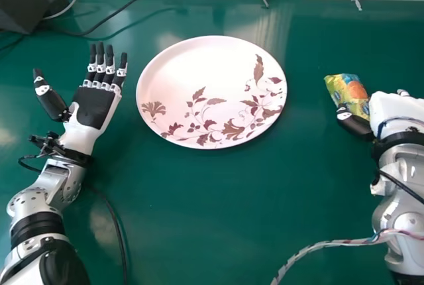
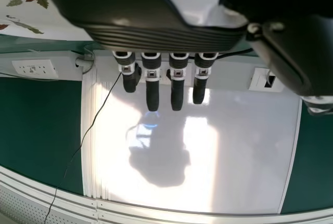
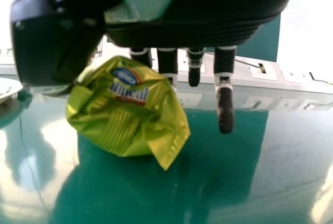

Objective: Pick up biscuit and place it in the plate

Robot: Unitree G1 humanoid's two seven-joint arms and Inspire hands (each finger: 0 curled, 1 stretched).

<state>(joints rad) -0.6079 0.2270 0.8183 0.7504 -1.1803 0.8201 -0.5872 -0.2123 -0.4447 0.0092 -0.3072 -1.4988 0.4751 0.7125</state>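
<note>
Thumb and fingers of the right hand (image 1: 396, 111), at right edge of head view, are clamped on the biscuit packet (image 1: 350, 90). Well apart, the plate (image 1: 199, 66) lies at upper centre. At left, the left hand (image 1: 94, 107) has straight fingers.

The biscuit wrapper (image 3: 125, 127) looks glossy and crinkled, the tabletop (image 1: 199, 212) shiny.
</note>
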